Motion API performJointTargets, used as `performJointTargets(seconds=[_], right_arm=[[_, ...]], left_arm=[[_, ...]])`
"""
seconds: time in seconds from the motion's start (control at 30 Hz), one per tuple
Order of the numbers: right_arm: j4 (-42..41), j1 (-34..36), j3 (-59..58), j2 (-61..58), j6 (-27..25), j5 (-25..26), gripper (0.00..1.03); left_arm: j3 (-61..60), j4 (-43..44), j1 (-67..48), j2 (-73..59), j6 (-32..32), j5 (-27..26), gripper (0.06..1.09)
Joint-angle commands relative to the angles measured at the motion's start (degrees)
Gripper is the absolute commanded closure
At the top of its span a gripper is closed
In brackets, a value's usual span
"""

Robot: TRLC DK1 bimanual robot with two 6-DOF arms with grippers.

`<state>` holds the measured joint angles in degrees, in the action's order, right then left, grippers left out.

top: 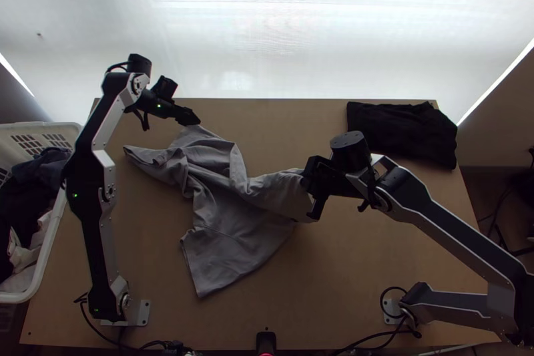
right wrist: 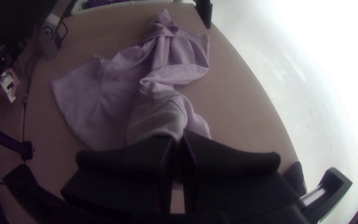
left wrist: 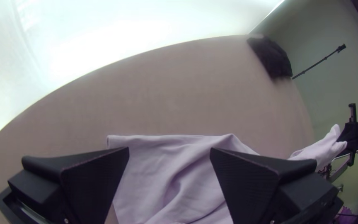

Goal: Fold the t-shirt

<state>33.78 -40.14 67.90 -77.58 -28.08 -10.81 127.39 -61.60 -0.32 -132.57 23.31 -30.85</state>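
Right hand: just right of the frame's center, clenched on the gathered end of the grey T-shirt.
Left hand: upper left; fingers parted, nothing gripped, near the garment's upper edge.
T-shirt: center and left of center; bunched and creased, one flatter part fanning toward lower center.
Tabletop: light wood, beneath the garment; black cloth at upper right.
Basket: white, at left edge; clothes inside.
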Motion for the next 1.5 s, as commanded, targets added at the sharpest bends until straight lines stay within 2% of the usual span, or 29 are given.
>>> performJointTargets(seconds=[0.0, 0.27, 0.63, 0.67, 0.8, 0.83, 0.87, 0.93, 1.07, 1.27, 1.37, 1.47], right_arm=[[-0.21, 0.68, -1.72, 0.68, 0.13, -0.27, 1.00], [-1.17, 0.85, -4.09, 2.43, 0.74, -0.71, 1.00], [-1.17, 0.85, -4.79, 3.40, 1.09, -1.06, 1.00], [-1.17, 0.85, -4.79, 3.49, 1.09, -1.06, 1.00], [-1.35, 0.85, -4.53, 3.40, 1.09, -1.06, 1.00], [-1.44, 0.85, -4.53, 3.40, 1.09, -1.06, 1.00], [-1.52, 0.85, -4.44, 3.40, 1.09, -1.06, 1.00], [-1.61, 0.85, -4.44, 3.40, 1.09, -1.06, 1.00], [-1.88, 1.20, -4.00, 3.31, 1.09, -1.06, 1.00], [-2.14, 2.08, -3.21, 3.67, 1.00, -1.06, 1.00], [-2.14, 3.49, -1.72, 4.10, 1.18, -0.97, 1.00], [-2.14, 8.15, 0.66, 4.28, 3.47, -0.62, 1.00]], left_arm=[[3.48, 1.22, -0.21, -7.79, -0.72, -0.09, 0.13], [3.48, 7.02, 0.58, -9.37, -0.46, 3.43, 0.13], [3.48, 7.81, 0.76, -9.72, -0.46, 3.96, 0.14], [3.56, 7.64, 0.76, -9.63, -0.46, 3.96, 0.16], [3.56, 7.02, 0.76, -9.37, -0.46, 3.96, 0.50], [3.56, 6.58, 0.76, -9.37, -0.37, 3.87, 0.56], [3.56, 6.23, 0.67, -9.28, -0.37, 3.87, 0.66], [3.48, 5.44, 0.40, -9.28, 0.68, 3.78, 0.98], [3.39, 3.51, -0.12, -10.07, 2.97, 3.69, 1.05], [1.10, 0.78, 0.32, -8.84, 6.92, 3.96, 1.05], [-1.36, 0.52, 1.99, -2.43, 7.54, 3.17, 1.05], [-4.70, 1.22, 4.71, 7.77, 5.34, 0.97, 1.05]])
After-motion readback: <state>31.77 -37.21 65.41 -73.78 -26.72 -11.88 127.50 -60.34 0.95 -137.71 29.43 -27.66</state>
